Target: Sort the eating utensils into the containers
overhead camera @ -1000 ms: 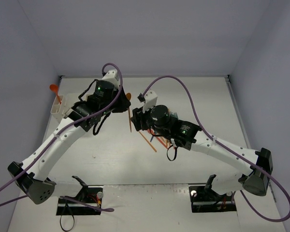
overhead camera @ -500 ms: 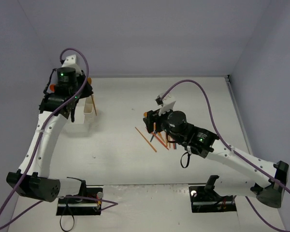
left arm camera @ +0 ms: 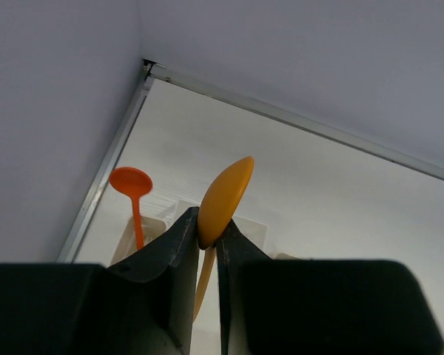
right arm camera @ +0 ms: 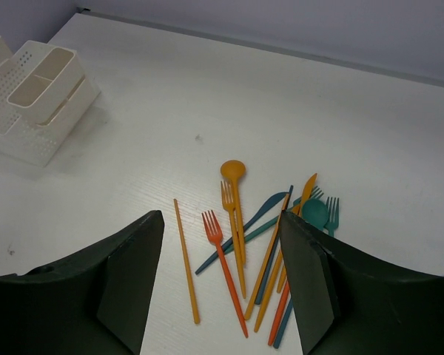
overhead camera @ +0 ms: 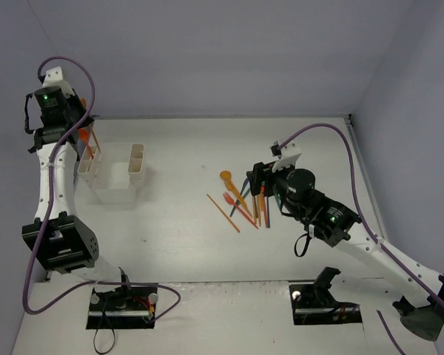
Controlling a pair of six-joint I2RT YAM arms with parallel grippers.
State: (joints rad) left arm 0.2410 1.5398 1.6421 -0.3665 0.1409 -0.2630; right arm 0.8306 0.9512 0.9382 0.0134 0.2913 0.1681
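Left arm has swung away from the middle of the surface (overhead camera: 177,237) and now sits high over the far-left end of the containers (overhead camera: 115,188). The left end effector (left arm camera: 207,222) is pinched narrow on a yellow-orange spoon (left arm camera: 226,196), gripping just below the bowl, handle hanging down toward the bins. A red-orange spoon (left arm camera: 131,181) already stands upright in a far-left compartment, just beside the held one. The carry looks done, so the drop is probably next. I can't tell which compartment the handle is lined up with. The risk is the handle catching a bin wall or landing in the wrong compartment. Right arm has pulled back to the side away from the containers, uncovering the pile of utensils (overhead camera: 246,203), which lies flat well apart from the containers. The right end effector (right arm camera: 220,222) has widened over the last second and hangs wide and empty above the pile, touching nothing. The pile is a fan of a red fork (right arm camera: 214,222), a lone orange stick (right arm camera: 185,259) on the side nearest the containers, and a teal spoon (right arm camera: 314,214) on the far side, plus more orange and blue pieces overlapping between them. Most of the sorting is still left. The overlapped pieces will be hard to pick singly, so the loose stick or fork look like the easiest grabs.
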